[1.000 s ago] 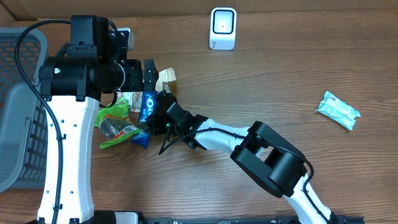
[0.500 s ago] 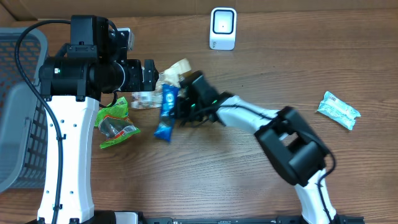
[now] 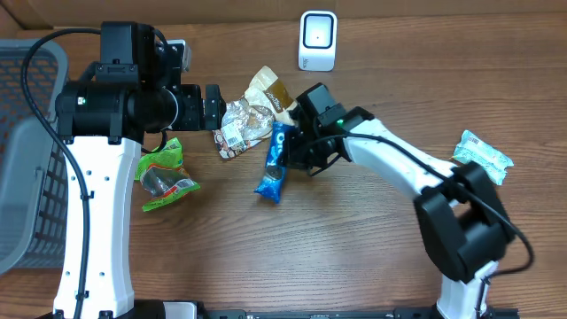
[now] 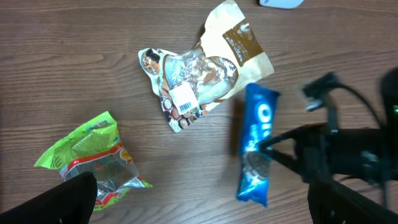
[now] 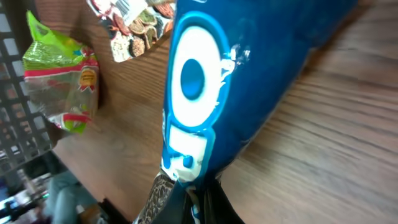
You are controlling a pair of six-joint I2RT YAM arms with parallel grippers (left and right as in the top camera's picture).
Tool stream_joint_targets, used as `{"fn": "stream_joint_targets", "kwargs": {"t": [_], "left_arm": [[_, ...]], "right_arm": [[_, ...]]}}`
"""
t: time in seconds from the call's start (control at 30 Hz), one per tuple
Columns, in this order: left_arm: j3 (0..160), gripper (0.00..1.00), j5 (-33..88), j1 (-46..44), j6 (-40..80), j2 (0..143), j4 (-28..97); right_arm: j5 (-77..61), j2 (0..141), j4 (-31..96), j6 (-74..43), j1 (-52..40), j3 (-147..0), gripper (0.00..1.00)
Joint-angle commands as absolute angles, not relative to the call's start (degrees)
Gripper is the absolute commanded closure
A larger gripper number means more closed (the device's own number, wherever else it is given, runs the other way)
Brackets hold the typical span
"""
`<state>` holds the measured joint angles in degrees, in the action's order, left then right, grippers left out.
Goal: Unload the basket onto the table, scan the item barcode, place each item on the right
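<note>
Right pincer (image 3: pixel 299 149): closed tight on the blue cookie packet (image 3: pixel 275 162), gripping it along one long edge near the middle of its length. In the right wrist view the packet (image 5: pixel 230 81) fills most of the frame, with my fingers (image 5: pixel 186 202) clamped at its lower edge. No barcode can be made out on the face that shows.

Position of the packet: near the middle of the tabletop (image 3: pixel 354 239), standing lengthwise and slightly tilted, with its printed face towards the left wrist camera (image 4: pixel 256 143). I cannot tell whether its lower end touches the wood. The white scanner (image 3: pixel 318 40) stands at the far edge, well apart from the packet.

Left pincer (image 3: pixel 213 108): wide open and holding nothing, poised over the left part of the tabletop.

Other items: a clear snack bag (image 3: pixel 239 126) with a barcode sticker lies just beside the packet, its other end brown and cream. A green bag (image 3: pixel 164 175) lies further left, apart from both. A pale green packet (image 3: pixel 483 157) lies alone at the right side. A grey basket (image 3: pixel 27 133) stands at the left edge.
</note>
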<state>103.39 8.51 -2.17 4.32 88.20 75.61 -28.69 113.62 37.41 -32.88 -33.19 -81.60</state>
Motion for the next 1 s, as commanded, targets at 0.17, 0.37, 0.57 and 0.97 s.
{"fn": "stream_joint_targets", "kwargs": {"t": [0.17, 0.37, 0.57, 0.97], "left_arm": [[103.24, 0.00, 8.40, -2.17, 4.93, 88.44, 75.61], [103.24, 0.00, 8.40, -2.17, 4.93, 88.44, 75.61], [103.24, 0.00, 8.40, -2.17, 4.93, 88.44, 75.61], [103.24, 0.00, 8.40, -2.17, 4.93, 88.44, 75.61]], "right_arm": [[-4.80, 109.69, 43.66, -28.80, -27.99, -81.76, 0.96], [0.80, 109.73, 48.16, -22.26, -28.38, -81.76, 0.96], [-5.10, 109.71, 48.12, -17.78, -27.81, -82.28, 0.52], [-14.52, 111.77, 24.01, -17.58, -26.33, -86.35, 0.37]]}}
